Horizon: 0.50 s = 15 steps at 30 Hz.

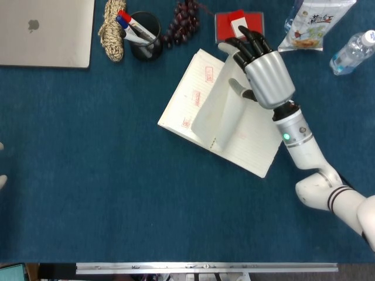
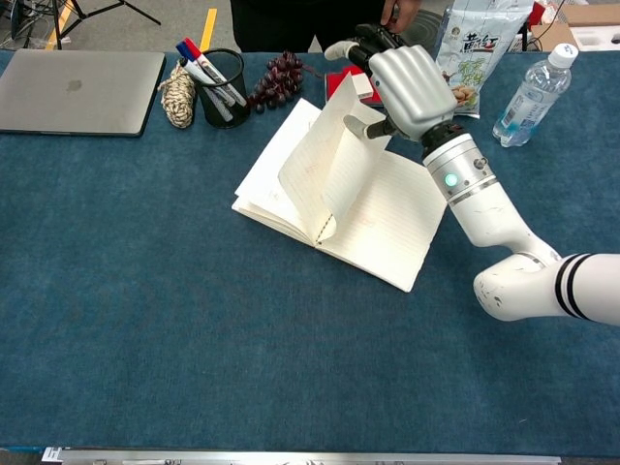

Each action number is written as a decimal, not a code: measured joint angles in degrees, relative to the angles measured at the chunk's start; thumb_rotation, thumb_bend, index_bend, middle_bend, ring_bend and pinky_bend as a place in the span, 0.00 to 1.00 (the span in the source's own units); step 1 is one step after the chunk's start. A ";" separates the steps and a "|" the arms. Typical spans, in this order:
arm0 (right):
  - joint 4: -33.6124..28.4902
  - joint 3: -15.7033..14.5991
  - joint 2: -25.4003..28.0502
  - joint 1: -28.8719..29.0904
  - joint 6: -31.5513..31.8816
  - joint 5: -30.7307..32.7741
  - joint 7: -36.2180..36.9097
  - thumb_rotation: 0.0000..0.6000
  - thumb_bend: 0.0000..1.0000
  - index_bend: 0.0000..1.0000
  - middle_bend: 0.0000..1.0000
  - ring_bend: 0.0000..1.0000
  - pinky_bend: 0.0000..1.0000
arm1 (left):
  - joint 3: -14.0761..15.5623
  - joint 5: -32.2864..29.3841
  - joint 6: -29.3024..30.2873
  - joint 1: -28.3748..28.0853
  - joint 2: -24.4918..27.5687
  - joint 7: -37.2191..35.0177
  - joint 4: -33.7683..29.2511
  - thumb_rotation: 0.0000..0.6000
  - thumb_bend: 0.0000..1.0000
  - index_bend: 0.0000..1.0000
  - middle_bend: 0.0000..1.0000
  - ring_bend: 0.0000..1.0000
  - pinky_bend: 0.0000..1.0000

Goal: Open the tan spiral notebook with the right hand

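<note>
The spiral notebook (image 1: 187,105) lies open and slanted on the blue table, cream lined pages showing. My right hand (image 1: 266,73) is over its far edge. Its fingers (image 1: 246,42) reach out past a few lifted pages (image 1: 222,105) and the thumb presses their front. Those pages stand nearly upright above the spiral in the chest view (image 2: 334,165), with their top corner free. The right-hand page (image 2: 387,223) lies flat. Of my left hand only pale tips (image 1: 2,179) show at the left edge of the head view.
Along the far edge stand a grey laptop (image 1: 44,29), a rope bundle (image 1: 113,29), a black pen cup (image 1: 145,35), dark grapes (image 1: 184,23), a red box (image 1: 237,23), a snack bag (image 1: 313,23) and a water bottle (image 1: 351,52).
</note>
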 measured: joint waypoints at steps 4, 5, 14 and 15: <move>1.14 1.26 -0.72 1.33 -0.61 0.56 0.38 1.00 0.21 0.26 0.27 0.10 0.18 | 0.03 0.02 -0.03 0.00 -0.16 -0.22 0.17 1.00 0.11 0.40 0.29 0.30 0.60; 1.41 1.58 -0.92 1.66 -0.62 0.70 0.51 1.00 0.21 0.26 0.27 0.10 0.18 | 0.06 0.03 -0.06 0.01 -0.19 -0.24 0.20 1.00 0.11 0.40 0.29 0.30 0.60; 0.91 1.43 -0.46 1.30 0.55 0.24 1.84 1.00 0.17 0.26 0.27 0.10 0.18 | 0.19 -0.08 -0.28 0.06 -0.46 -0.68 0.69 1.00 0.11 0.40 0.29 0.30 0.60; 0.60 1.38 -0.18 1.17 0.72 0.17 2.05 1.00 0.15 0.26 0.27 0.10 0.18 | 0.19 -0.10 -0.32 0.05 -0.50 -0.70 0.77 1.00 0.11 0.40 0.29 0.30 0.60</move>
